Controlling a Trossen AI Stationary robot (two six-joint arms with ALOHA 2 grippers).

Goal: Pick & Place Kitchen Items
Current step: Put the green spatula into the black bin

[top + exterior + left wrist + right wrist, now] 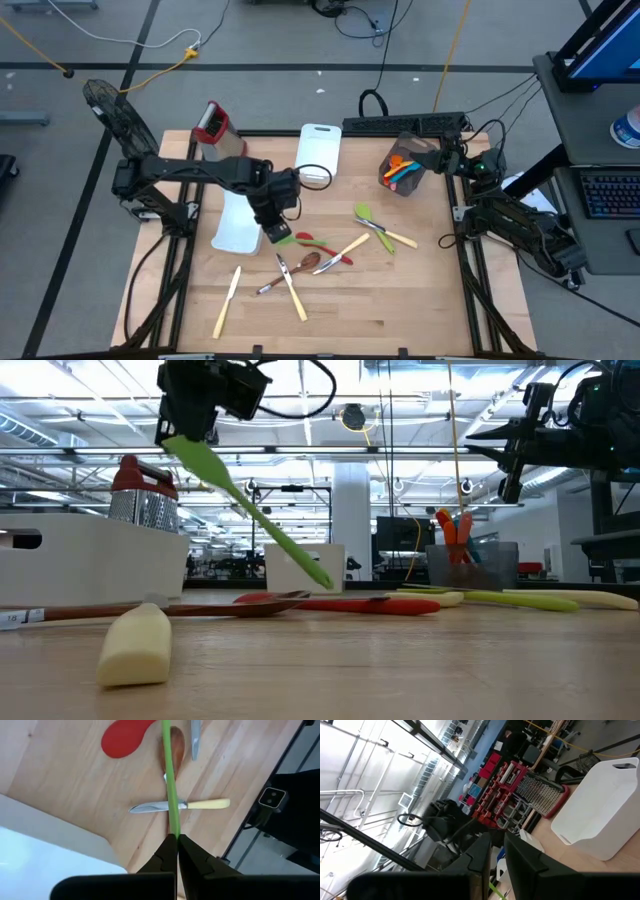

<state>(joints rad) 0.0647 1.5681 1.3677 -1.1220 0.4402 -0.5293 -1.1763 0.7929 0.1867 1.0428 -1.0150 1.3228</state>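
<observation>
Above the table's middle, our left gripper (277,232) clamps a green spatula (250,515) by its end, lifted clear of the red spoon (318,243) and knives; our right gripper (432,158) waits over the utensil bin (403,171), its jaws apparently together

light: bright, even overhead | shadows: soft | blur: near knife handle (135,648) in low view

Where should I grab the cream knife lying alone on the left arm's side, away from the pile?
Take the cream knife mid-length from straight above, jaws across its narrow width: it lies flat, slanted, bare wood all round. The left claw now holds the green spatula.
</observation>
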